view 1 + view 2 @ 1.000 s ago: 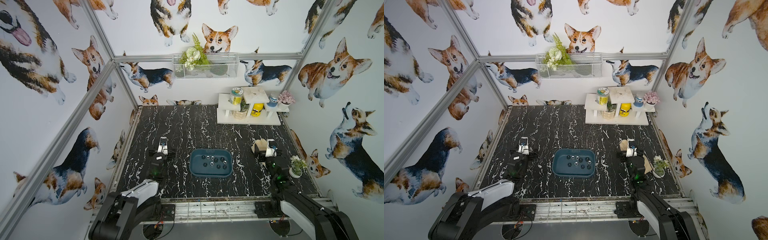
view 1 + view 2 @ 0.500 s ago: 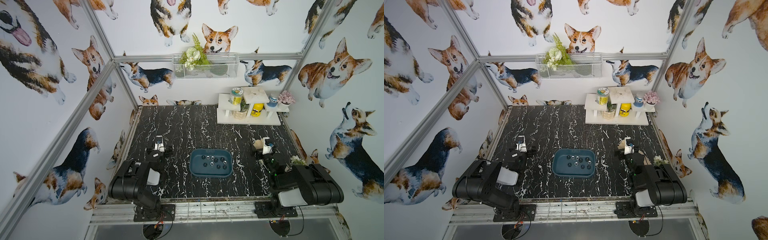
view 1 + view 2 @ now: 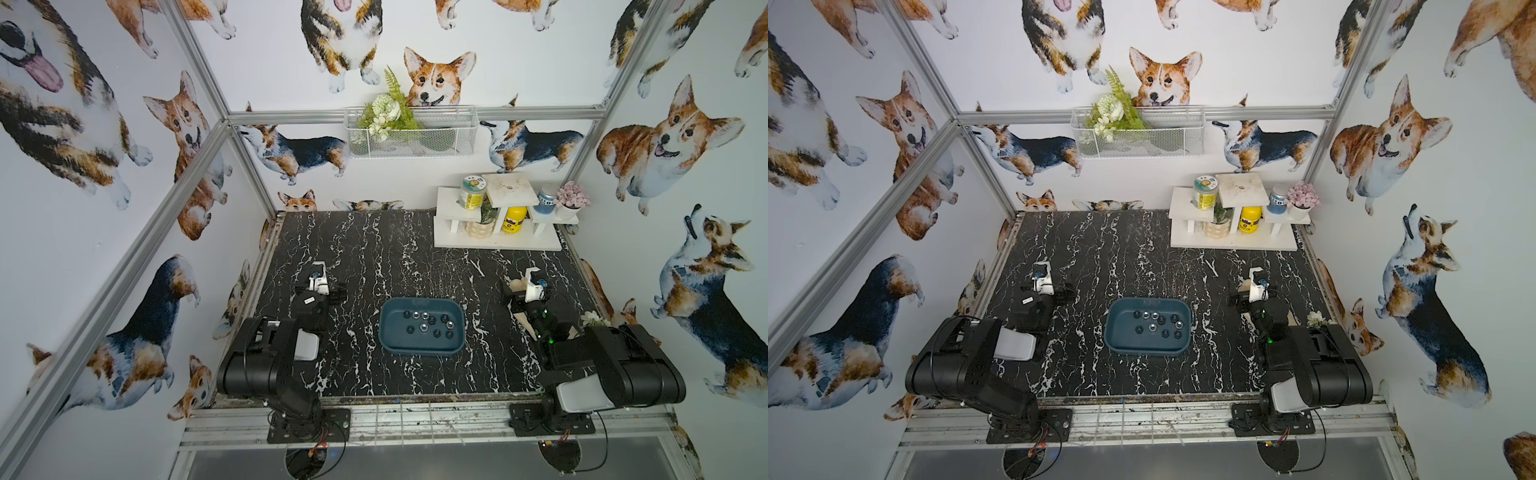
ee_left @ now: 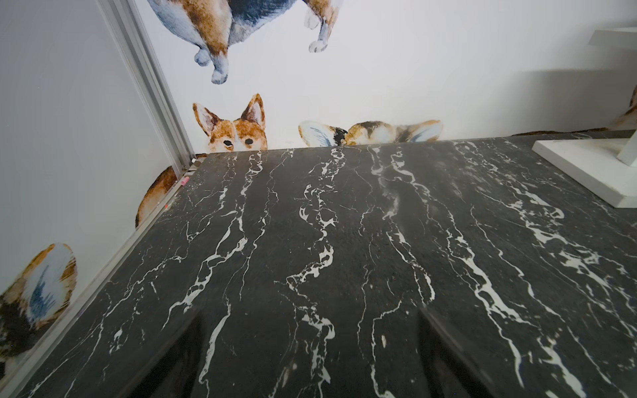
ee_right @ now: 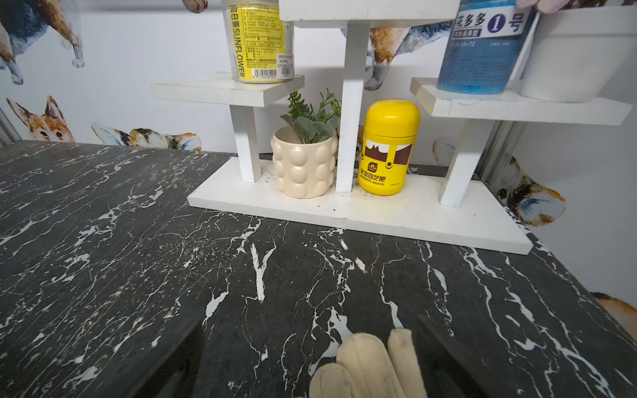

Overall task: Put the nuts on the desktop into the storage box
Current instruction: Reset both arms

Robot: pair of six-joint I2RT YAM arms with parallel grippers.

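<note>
Left gripper (image 3: 318, 286): we list it with jaws apart, empty, low over the bench (image 3: 374, 257) near the left edge, well apart from the box (image 3: 420, 351). Its wrist view shows only bare veined surface between the two dark fingers.

Right gripper (image 3: 525, 291): jaws apart, nothing held, near the right edge. A beige padded item (image 5: 372, 365) lies just in front of it in the wrist view; what it is we cannot tell.

Box: teal, shallow, rounded corners, at bench centre between the two arms. Long axis runs left to right across the bench, open side up.

Nuts (image 3: 424, 327): we count about ten, silver and black, all lying loose on the box floor, spread mostly across its far half. They seem to lie flat, though they are too small to give each one's facing.

Bench: in both top views and both wrist views we find no nut left on the marble, though black ones would be hard to see.

Shelf (image 3: 494, 241): white, stepped, far right corner, with jars and pots; not involved.

Status: we judge the task done or nearly so, with nothing visibly left to collect.
</note>
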